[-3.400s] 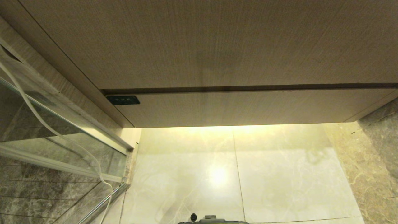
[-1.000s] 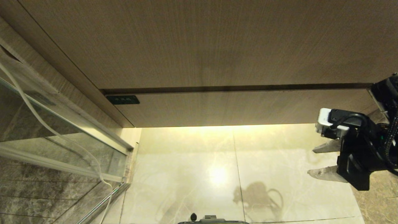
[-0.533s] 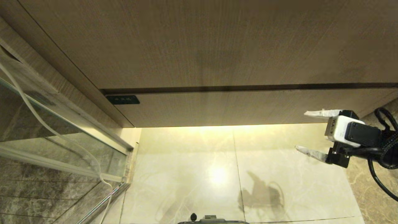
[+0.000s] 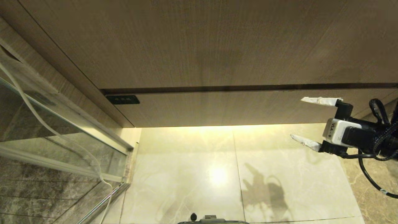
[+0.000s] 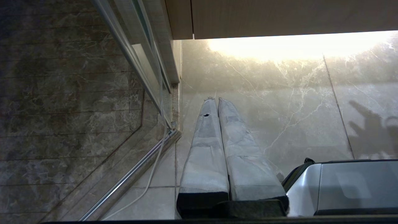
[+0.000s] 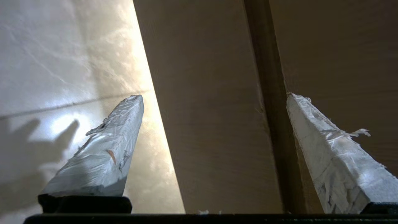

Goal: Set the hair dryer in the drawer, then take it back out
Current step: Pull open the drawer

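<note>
The drawer point(image 4: 236, 107) is a wide, shallow, beige wood-grain front, pushed in, with a small black label point(image 4: 122, 100) at its left. My right gripper point(image 4: 298, 118) hangs open at the drawer's right end, one taped finger level with the front, the other below its bottom edge over the floor. In the right wrist view the drawer front point(image 6: 211, 124) fills the gap between the fingers of the right gripper point(image 6: 214, 96), nothing held. The left gripper point(image 5: 214, 99) stays parked low over the floor, fingers pressed together. The hair dryer is out of view.
A taller wood panel point(image 4: 202, 43) sits above the drawer, with a dark seam between them. A glass shower screen with a metal rail point(image 4: 62, 124) and a hanging white cord point(image 4: 46, 127) stand at the left. Pale marble floor point(image 4: 186, 174) lies below; darker marble point(image 4: 373, 186) at the right.
My right arm has come in from the right edge, rolled its wrist and moved toward the drawer's right end. Its fingers have spread wider. The left arm has not moved.
</note>
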### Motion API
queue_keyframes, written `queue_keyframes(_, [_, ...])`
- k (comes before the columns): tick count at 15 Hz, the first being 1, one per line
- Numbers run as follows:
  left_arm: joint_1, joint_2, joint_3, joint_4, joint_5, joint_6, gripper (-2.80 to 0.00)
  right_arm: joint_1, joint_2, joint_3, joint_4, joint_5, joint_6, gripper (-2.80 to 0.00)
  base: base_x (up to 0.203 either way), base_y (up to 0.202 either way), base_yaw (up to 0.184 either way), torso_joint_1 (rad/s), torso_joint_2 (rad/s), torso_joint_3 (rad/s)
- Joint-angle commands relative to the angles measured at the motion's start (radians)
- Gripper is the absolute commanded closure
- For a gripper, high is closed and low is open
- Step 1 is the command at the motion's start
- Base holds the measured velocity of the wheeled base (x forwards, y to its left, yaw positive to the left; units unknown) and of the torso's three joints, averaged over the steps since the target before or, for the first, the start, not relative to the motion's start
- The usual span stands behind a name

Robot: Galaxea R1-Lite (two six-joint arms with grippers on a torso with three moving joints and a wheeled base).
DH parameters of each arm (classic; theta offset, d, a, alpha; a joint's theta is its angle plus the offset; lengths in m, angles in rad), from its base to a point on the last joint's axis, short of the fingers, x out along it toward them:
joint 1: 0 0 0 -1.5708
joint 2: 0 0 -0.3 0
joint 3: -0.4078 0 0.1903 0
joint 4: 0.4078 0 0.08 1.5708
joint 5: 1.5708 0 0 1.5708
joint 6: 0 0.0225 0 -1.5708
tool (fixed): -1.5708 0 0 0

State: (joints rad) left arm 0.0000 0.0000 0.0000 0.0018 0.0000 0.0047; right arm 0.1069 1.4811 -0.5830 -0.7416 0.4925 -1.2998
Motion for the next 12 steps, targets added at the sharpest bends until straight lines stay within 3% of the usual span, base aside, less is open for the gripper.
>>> queue_keyframes(1, [0.0,0.0,0.0,0.0,0.0,0.0,0.0,-0.014,0.03,-0.071,0.073,-0.084,-0.052,-2.8,0.0,0.0,0.0,0.0,0.0,0.0])
queue_keyframes(3, [0.0,0.0,0.0,0.0,0.0,0.0,0.0,-0.016,0.048,-0.136,0.166,-0.134,-0.113,-2.8,0.0,0.0,0.0,0.0,0.0,0.0])
queue_keyframes(7, [0.0,0.0,0.0,0.0,0.0,0.0,0.0,-0.015,0.071,-0.208,0.36,-0.189,-0.129,-2.8,0.0,0.0,0.0,0.0,0.0,0.0])
queue_keyframes(12, [0.0,0.0,0.001,0.0,0.0,0.0,0.0,-0.015,0.14,-0.287,0.384,-0.255,-0.09,-2.8,0.0,0.0,0.0,0.0,0.0,0.0])
